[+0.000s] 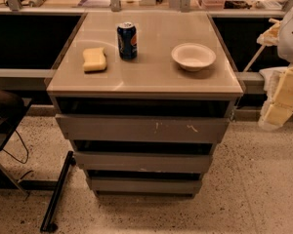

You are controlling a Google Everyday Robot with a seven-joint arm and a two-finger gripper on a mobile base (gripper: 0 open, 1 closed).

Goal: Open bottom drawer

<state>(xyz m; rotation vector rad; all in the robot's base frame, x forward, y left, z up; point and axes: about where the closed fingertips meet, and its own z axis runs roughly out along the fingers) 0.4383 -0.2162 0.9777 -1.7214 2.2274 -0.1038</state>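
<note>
The bottom drawer (144, 184) is the lowest and smallest grey front of the cabinet, flat and without a handle, just above the floor. Its front sits in line under the middle drawer (142, 162) and no tray shows inside it. The top drawer (142, 128) is the widest front and has pale scratch marks. My gripper (277, 112) is the pale yellow-white part at the right edge of the camera view, higher than the top drawer, to the right of the cabinet and apart from it. It is well above and to the right of the bottom drawer.
On the cabinet top (151, 77) stand a blue soda can (127, 41), a yellow sponge (94, 59) and a white bowl (193, 56). A black bar (57, 191) lies on the speckled floor at the left, beside a dark chair or stand (2, 118).
</note>
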